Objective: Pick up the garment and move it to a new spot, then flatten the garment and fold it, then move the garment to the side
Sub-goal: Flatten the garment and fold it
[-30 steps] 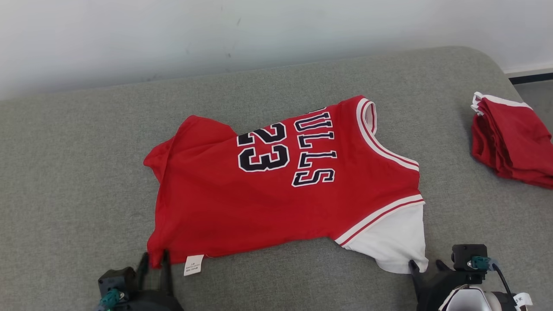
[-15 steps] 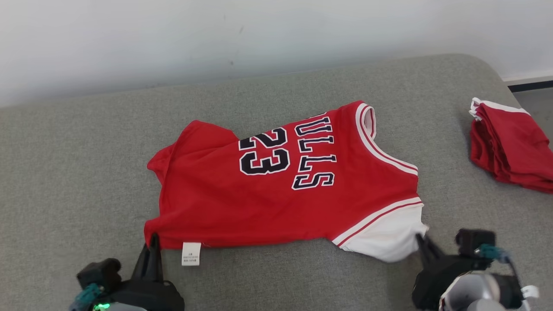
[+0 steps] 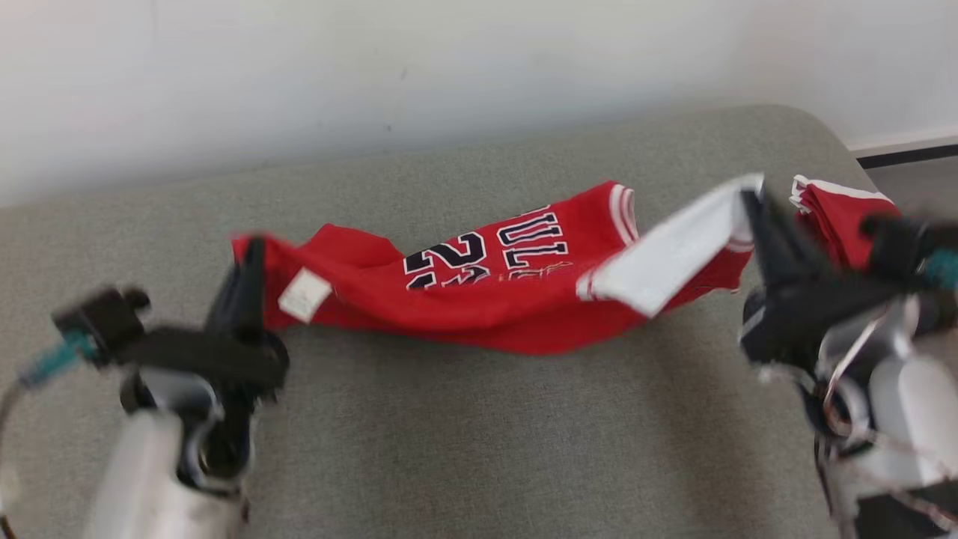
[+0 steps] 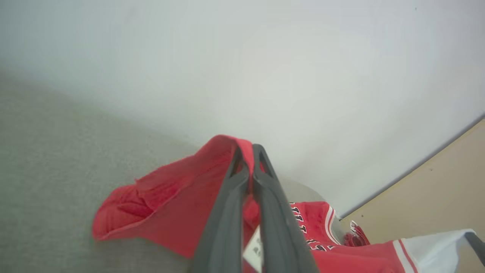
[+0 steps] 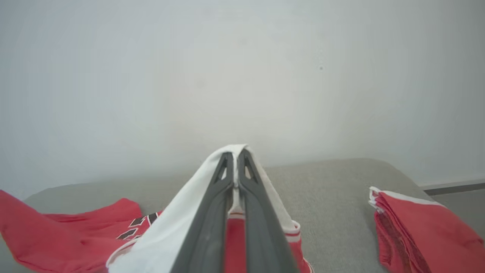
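Observation:
The garment point(image 3: 486, 299) is a red basketball jersey with black lettering and a white sleeve. It hangs stretched between my two grippers above the grey cushion point(image 3: 464, 449), its far edge still resting on the fabric. My left gripper point(image 3: 251, 254) is shut on the red hem corner near the white label point(image 3: 303, 294); the left wrist view shows the garment point(image 4: 159, 204) draped over the left gripper point(image 4: 248, 149). My right gripper point(image 3: 748, 196) is shut on the white sleeve point(image 3: 673, 251); in the right wrist view the sleeve point(image 5: 174, 227) wraps the right gripper point(image 5: 235, 155).
A folded pile of red clothes point(image 3: 842, 213) lies at the cushion's right end, just behind my right gripper, and shows as the folded pile point(image 5: 420, 231) in the right wrist view. A pale wall point(image 3: 449, 67) runs behind the cushion. Floor point(image 3: 913, 168) lies past the right edge.
Both grippers closed on the near corners and lifted them up and away from me, folding the near half of the jersey up off the cushion. The head camera also shifted.

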Tool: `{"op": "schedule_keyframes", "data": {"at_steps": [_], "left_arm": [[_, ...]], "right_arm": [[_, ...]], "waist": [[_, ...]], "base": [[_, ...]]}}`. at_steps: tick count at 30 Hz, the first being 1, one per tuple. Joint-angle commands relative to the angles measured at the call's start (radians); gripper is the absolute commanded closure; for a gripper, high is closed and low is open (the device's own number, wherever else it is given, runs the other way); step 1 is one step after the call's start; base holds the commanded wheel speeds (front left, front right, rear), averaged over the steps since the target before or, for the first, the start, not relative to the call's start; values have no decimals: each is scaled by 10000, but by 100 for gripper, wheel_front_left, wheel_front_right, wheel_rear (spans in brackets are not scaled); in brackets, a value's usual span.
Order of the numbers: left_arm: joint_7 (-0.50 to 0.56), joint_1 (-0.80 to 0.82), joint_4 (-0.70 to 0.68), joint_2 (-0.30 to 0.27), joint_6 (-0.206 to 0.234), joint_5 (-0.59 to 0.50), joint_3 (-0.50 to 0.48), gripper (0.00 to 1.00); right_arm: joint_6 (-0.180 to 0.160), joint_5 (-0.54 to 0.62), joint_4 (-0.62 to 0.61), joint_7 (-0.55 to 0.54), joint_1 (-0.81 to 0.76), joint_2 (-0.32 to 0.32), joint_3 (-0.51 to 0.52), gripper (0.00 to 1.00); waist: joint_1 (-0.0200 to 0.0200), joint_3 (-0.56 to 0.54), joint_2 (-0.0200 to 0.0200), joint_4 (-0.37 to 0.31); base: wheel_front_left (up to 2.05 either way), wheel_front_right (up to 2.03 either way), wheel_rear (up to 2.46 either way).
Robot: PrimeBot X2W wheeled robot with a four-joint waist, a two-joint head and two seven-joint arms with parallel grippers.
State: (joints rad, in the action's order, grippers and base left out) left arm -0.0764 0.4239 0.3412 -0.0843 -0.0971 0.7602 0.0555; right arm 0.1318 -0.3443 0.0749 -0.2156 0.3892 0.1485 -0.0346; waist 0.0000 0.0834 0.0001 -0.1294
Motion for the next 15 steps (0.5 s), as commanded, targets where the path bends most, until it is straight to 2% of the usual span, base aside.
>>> {"op": "schedule_keyframes", "data": {"at_steps": [1, 6, 8, 10, 15], "left_arm": [[537, 574, -130, -151, -20, 246, 12, 100], [1891, 2795, -244, -763, 392, 337, -41, 100], [2046, 3666, -237, -905, 563, 280, -127, 100], [2097, 4505, -196, -1020, 697, 232, -211, 100], [1938, 6362, 3, -1139, 921, 330, -513, 100]], "right_arm": [[-27, -305, -66, -138, 659, 200, -97, 100], [-27, -1262, 735, -569, 3376, 525, -507, 100], [-25, -1702, 1255, -636, 4449, 407, -499, 100], [-27, -1736, 1717, -606, 5510, 599, -689, 100], [-27, -1973, 2702, -313, 7573, 543, -734, 100]], "waist": [[0, 189, -1, -75], [0, 856, -1, -176], [0, 1144, -1, -204], [0, 1421, -1, -211], [0, 1847, -1, -187]], "base": [[0, 0, 0], [0, 0, 0], [0, 0, 0], [0, 0, 0], [0, 0, 0]]}}
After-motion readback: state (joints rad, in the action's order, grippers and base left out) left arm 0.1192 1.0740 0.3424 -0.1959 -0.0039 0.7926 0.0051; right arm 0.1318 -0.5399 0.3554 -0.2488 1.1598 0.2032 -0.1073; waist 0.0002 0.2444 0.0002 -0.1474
